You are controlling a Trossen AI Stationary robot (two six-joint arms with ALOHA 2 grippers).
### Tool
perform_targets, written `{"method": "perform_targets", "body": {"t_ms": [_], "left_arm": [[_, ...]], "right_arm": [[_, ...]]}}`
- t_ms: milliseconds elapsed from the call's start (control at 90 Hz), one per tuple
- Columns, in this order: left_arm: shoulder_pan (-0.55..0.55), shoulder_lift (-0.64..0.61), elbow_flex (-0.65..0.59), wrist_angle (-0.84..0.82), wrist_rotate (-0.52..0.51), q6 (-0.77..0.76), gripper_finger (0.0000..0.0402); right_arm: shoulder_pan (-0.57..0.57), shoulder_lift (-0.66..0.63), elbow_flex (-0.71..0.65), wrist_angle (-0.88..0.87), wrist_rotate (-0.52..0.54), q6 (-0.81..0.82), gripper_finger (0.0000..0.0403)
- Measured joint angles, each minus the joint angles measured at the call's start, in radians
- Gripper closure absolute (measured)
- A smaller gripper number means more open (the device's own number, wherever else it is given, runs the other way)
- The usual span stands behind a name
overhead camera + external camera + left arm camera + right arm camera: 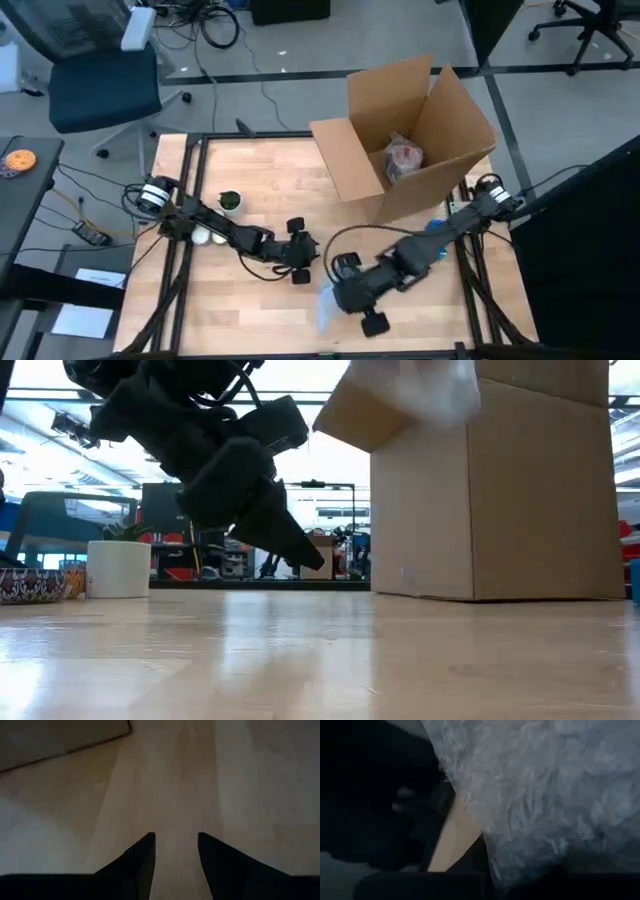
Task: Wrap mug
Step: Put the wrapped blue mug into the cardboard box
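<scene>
Bubble wrap (pixel 545 795) fills most of the right wrist view, pressed right up against that arm's own fingers, so the right gripper (pixel 335 295) looks pinched on the sheet, though its fingertips are hidden behind the plastic. The pale sheet (pixel 327 308) hangs from that gripper, clear of the wooden table (pixel 250 320).

Just beside it, toward the table's middle, the left gripper (pixel 300 262) hangs low over bare wood, its two dark fingers (pixel 142 857) spread with a clear gap and nothing between them.

Behind the left gripper, along its own arm, stand a green plant in a white pot and a small white cup (pixel 202 237), well apart from both grippers. The low view also shows a patterned bowl (pixel 30 585) beside the white pot.

Beyond the right gripper, an open cardboard box (pixel 440 150) holds a bundle already wrapped in plastic (pixel 403 160).
</scene>
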Motion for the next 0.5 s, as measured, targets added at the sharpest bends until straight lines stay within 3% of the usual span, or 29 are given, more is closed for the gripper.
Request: {"method": "perform_targets", "body": {"t_ms": [267, 389, 500], "left_arm": [[0.012, 0.0, 0.0, 0.011, -0.001, -0.005, 0.0271], [0.011, 0.0, 0.0, 0.013, -0.001, -0.006, 0.0271], [0.011, 0.0, 0.0, 0.012, 0.0, -0.006, 0.0271]], "right_arm": [[-0.024, -0.056, 0.293, -0.143, 0.421, -0.215, 0.0402], [-0.133, -0.122, 0.344, -0.154, 0.489, -0.246, 0.0402], [-0.307, -0.186, 0.361, -0.153, 0.516, -0.214, 0.0403]]}}
